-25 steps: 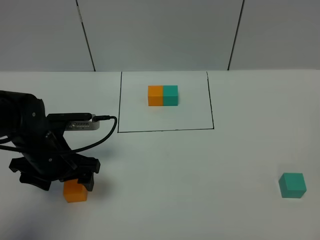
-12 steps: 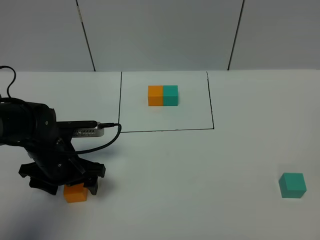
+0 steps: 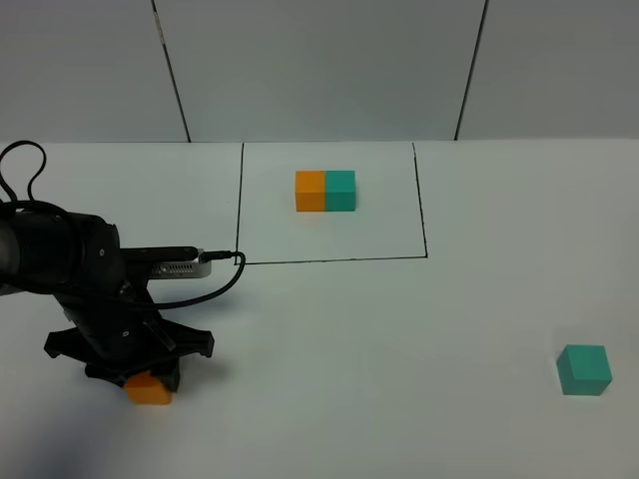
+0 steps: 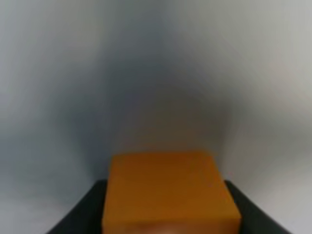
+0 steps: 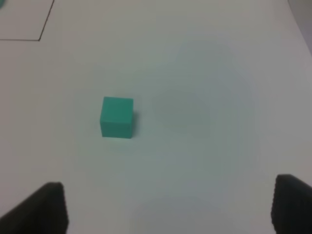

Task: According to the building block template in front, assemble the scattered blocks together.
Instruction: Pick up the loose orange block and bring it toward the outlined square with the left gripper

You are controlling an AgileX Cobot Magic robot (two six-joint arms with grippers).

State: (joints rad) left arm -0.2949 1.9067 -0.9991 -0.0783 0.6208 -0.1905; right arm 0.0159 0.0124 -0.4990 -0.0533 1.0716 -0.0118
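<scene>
The template [image 3: 325, 191], an orange and a teal cube joined as one bar, sits inside the black drawn rectangle at the back. The loose orange cube [image 3: 150, 389] lies on the table at the front left. My left gripper [image 3: 146, 377] is down over it. In the left wrist view the orange cube [image 4: 168, 192] sits between the dark fingers [image 4: 80, 214], which lie against its two sides. The loose teal cube [image 3: 584, 369] lies at the front right. My right gripper [image 5: 165, 207] is open and empty, some way short of the teal cube [image 5: 117, 117].
The white table [image 3: 399, 349] ends at a grey panelled wall [image 3: 319, 70] behind the template. The left arm's black cable [image 3: 215, 274] loops beside the rectangle's front left corner. A corner of the black frame line [image 5: 40, 39] shows in the right wrist view.
My left gripper has come down and slightly right over the orange cube, which it now covers more. The teal cube and the template have not moved.
</scene>
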